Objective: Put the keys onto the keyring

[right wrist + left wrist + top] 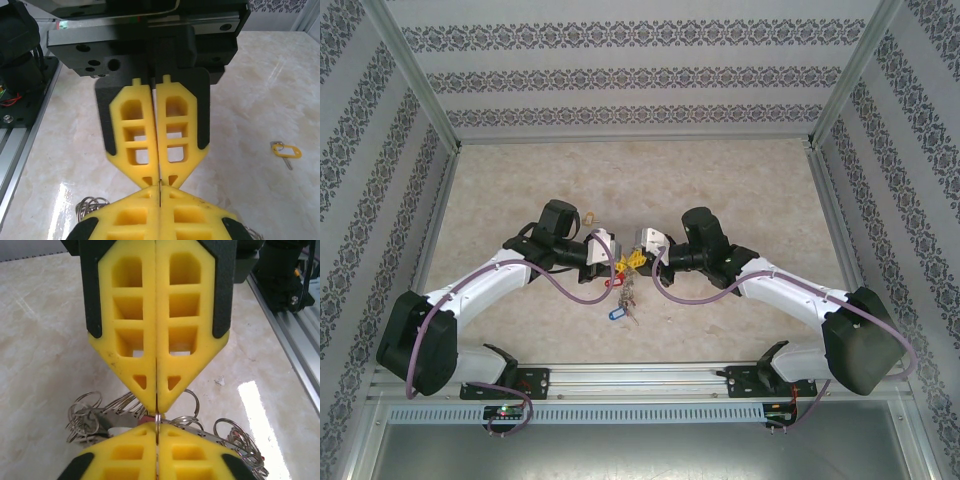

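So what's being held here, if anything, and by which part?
The left gripper and right gripper are both shut, tip to tip, on the thin grey metal keyring, pinching its rim edge-on at their very tips.

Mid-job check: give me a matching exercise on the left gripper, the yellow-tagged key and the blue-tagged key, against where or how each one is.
1 left gripper
2 yellow-tagged key
3 blue-tagged key

a lying alone on the table
b in the bunch of keys, nearest the arm bases
c shut on the keyring, tip to tip with the right gripper

Pairs: 1-c, 2-a, 3-b
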Motion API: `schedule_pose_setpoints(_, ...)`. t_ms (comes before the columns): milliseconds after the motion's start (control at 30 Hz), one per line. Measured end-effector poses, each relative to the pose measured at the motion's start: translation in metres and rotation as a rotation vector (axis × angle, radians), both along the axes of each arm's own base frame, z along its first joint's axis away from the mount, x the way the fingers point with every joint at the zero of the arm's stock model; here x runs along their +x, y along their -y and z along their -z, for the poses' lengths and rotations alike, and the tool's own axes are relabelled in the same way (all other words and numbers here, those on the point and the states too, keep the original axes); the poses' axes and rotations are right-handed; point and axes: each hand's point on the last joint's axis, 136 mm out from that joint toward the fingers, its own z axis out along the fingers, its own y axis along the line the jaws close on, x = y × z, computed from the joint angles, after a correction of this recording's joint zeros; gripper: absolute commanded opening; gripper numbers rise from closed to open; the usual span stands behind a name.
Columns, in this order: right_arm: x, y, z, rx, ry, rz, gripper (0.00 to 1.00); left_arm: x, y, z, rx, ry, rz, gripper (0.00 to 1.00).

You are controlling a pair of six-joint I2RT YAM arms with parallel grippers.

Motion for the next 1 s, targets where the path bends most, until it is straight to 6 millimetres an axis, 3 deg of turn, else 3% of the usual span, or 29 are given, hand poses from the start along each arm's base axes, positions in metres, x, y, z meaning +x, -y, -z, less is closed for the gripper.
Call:
schedule_pose_setpoints(233,0.001,0.0,0.001,-0.003,0.0,0.005,0.0,0.003,0.001,0.0,-0.01,-0.009,-0.014,0.0)
schedule_pose_setpoints(400,0.003,0.003,0.004,-0.02,0.003,0.014,0.28,0.005,0.002,0.004,-0.011,-0.005,-0.031,0.0)
schedule_pose_setpoints(567,0.011,0.02,-0.007,-0.007,0.033,0.058,0.41,0.005,0.0,0.008,-0.003,-0.01,-0.055,0.0)
schedule_pose_setpoints(767,0.007,0.041,-0.021,0.023,0.072,0.107,0.42,0.007,-0.001,0.004,-0.017,-0.021,-0.09,0.0)
schedule_pose_setpoints(1000,0.0,0.04,-0.003,-0.021,0.061,0.13,0.41,0.008,-0.005,-0.013,-0.073,-0.045,-0.142,0.0)
